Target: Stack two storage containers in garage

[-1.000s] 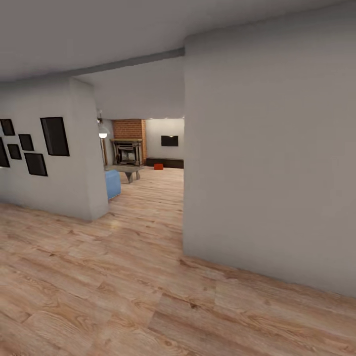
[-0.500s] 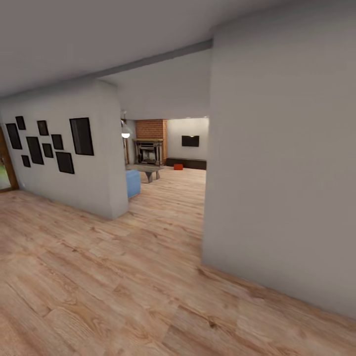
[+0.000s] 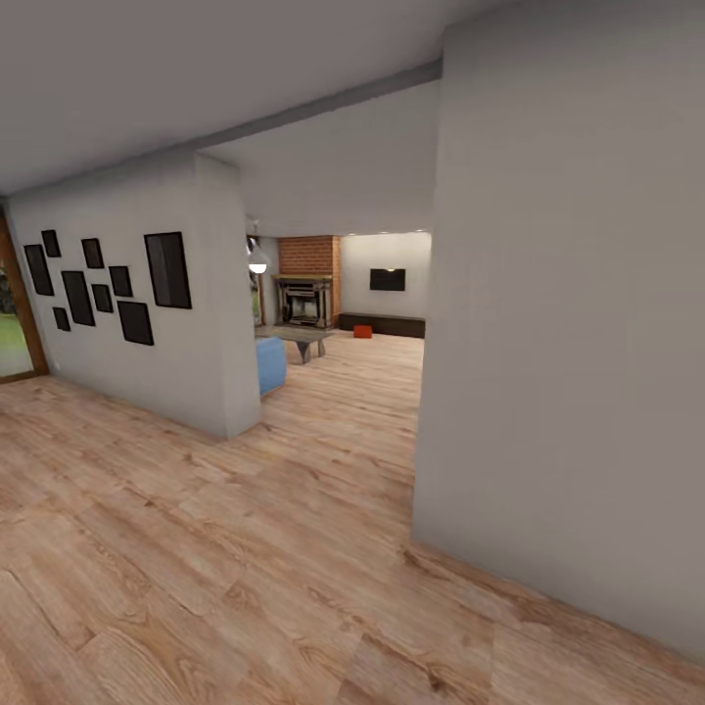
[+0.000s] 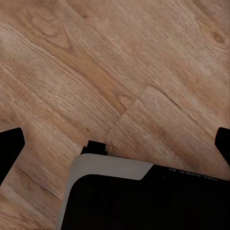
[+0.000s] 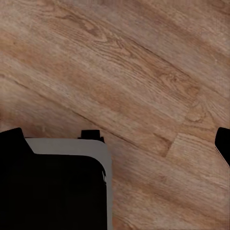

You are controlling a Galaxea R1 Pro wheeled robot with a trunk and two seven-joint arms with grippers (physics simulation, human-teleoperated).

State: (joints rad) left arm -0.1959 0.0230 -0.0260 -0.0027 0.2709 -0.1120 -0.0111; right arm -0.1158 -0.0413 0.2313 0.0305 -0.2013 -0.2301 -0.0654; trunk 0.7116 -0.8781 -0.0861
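Observation:
Far off through the opening between two walls lies the living room [image 3: 343, 367], with its light plank boards. One small orange-red storage container [image 3: 363, 331] rests there in front of the long dark bench [image 3: 390, 325]. The garage and its floor are out of view. In the left wrist view my left gripper [image 4: 116, 146] hangs open over wood planks, dark fingertips [image 4: 9, 149] far apart and nothing between them. My right gripper [image 5: 117, 141] is likewise open over planks, its fingertips [image 5: 11, 139] at the picture's sides.
A grey wall [image 3: 578, 323] stands close on the right, its corner edging the passage. A wall with several black frames [image 3: 117, 294] bounds the left. A blue seat [image 3: 271, 364], low table [image 3: 299, 340], brick fireplace [image 3: 307, 282] and black screen [image 3: 388, 279] lie beyond. A doorway [image 3: 12, 323] shows far left.
The camera has turned left and advanced: the opening and right wall have shifted right in the picture, and more picture frames and a doorway have come into view at the left.

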